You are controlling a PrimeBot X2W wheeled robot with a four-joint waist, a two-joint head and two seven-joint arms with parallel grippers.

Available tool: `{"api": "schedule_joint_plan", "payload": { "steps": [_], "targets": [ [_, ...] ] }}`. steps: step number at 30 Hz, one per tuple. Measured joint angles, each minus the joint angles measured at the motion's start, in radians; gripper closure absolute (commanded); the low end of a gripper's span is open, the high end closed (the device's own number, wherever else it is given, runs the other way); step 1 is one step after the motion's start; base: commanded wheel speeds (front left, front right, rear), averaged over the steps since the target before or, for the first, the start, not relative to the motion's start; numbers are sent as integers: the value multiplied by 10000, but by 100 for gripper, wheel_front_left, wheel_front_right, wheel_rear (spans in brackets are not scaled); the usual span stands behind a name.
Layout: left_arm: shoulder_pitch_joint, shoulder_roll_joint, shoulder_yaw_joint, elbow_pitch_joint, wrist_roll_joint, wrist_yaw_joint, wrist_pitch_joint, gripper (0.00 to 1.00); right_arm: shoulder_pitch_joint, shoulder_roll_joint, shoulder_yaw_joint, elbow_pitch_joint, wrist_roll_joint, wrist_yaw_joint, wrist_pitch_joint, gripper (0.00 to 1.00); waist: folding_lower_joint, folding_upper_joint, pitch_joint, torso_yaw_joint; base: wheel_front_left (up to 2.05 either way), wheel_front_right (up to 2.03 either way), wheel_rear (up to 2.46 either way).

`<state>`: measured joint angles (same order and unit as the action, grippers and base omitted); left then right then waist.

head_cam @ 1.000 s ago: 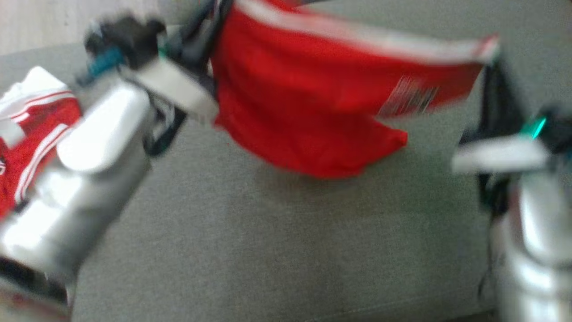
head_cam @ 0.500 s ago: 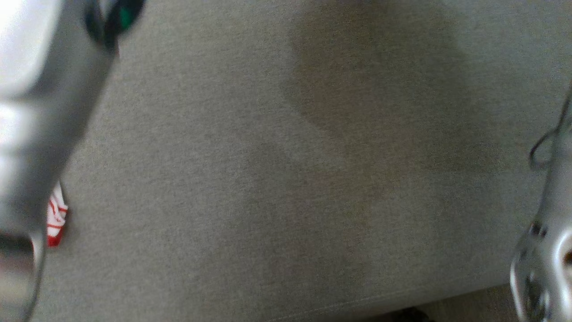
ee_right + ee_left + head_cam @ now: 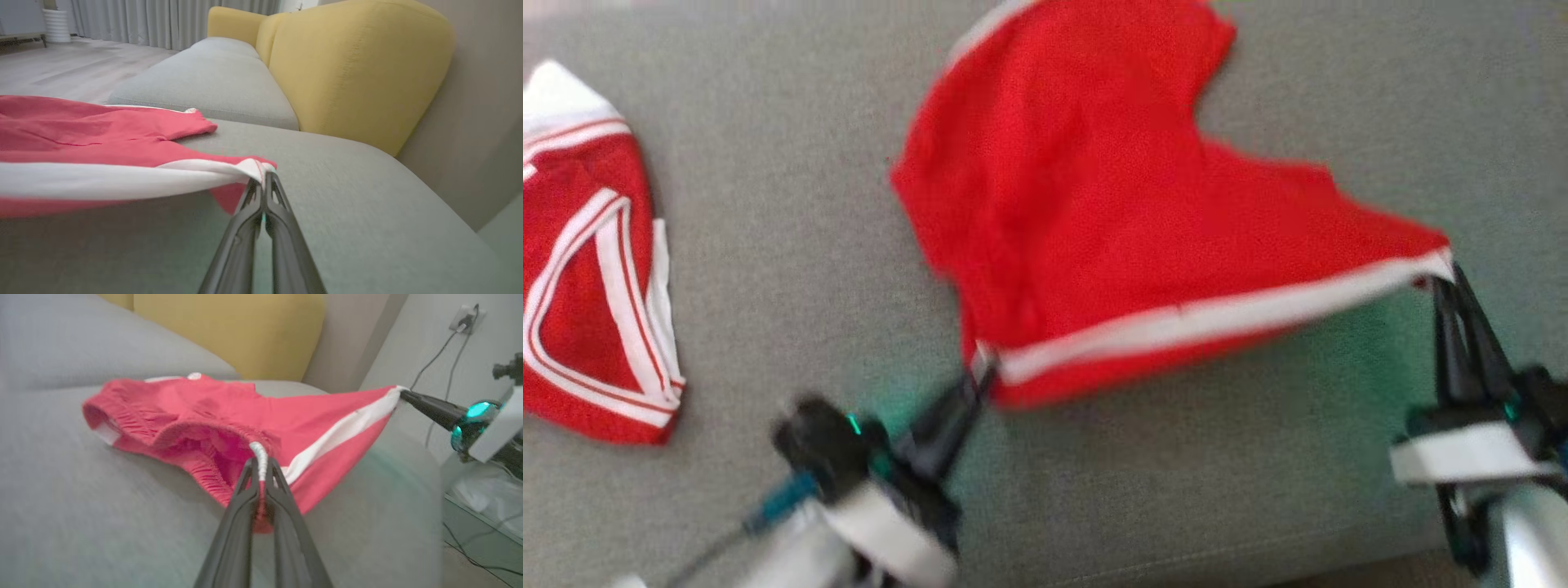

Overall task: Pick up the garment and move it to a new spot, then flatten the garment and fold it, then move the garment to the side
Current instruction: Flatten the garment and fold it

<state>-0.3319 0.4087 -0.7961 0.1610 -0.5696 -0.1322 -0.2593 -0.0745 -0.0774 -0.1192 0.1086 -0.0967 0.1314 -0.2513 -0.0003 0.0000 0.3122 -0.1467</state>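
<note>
The red garment (image 3: pixel 1094 204) lies on the grey sofa seat (image 3: pixel 792 245), with its near edge lifted and stretched between the two arms. The left tool (image 3: pixel 980 371) is clamped on one end of that edge. The left wrist view shows what the blurred head view cannot: the fingers are pinched together on the gathered elastic waistband, right at one end of the white stripe. The right tool (image 3: pixel 1441 282) is closed on the other end, and its own wrist view shows it nipping the tip of the white stripe at the corner of the fabric. The stripe runs taut from one tool to the other, clear of the cushion, while the rest of the cloth trails away rumpled on the seat.

From the head view alone, a second red-and-white garment (image 3: pixel 588 286) sits crumpled on the seat, well apart to the robot's left. The wrist views give the room instead: a yellow back cushion (image 3: pixel 355 69) behind the seat, grey curtains (image 3: pixel 163 20) and a pale wooden floor (image 3: pixel 61 65) beyond, and a wall socket (image 3: pixel 466 316) with cables hanging from it.
</note>
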Motion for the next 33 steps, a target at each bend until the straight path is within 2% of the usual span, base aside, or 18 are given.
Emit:
{"api": "schedule_joint_plan", "payload": {
  "steps": [3,7,12,15,21,26,33],
  "targets": [
    [1009,-102,-291,-401,48,0,2,100,980,-63,-458,-963,173,0,372,100,-1,0,-350,-26,0,0,0],
    [1256,-286,-123,-947,-86,0,2,100,1711,-96,-794,-2658,165,0,1313,100,-1,0,-604,179,0,0,0],
    [602,-769,-125,-926,-1080,0,2,100,910,-631,-663,-2953,249,0,2531,100,1,0,-567,746,0,0,0],
    [-342,-1183,-153,-391,-1870,0,44,100,-332,-1189,-295,-2209,313,0,3087,100,3,0,-426,1139,0,0,0],
    [-2080,-2004,-121,1290,-3037,0,61,100,-3156,-2499,738,311,706,0,3405,100,6,0,125,1797,0,0,0],
    [-2906,-2604,-222,2326,-3977,0,90,100,-4871,-2847,1611,1937,702,0,3490,100,6,0,643,2216,0,0,0],
    [-4058,-2947,-470,3118,-4857,0,86,100,-6713,-2930,2466,3962,570,0,2987,100,5,0,1327,2585,0,0,0]
  ]
}}
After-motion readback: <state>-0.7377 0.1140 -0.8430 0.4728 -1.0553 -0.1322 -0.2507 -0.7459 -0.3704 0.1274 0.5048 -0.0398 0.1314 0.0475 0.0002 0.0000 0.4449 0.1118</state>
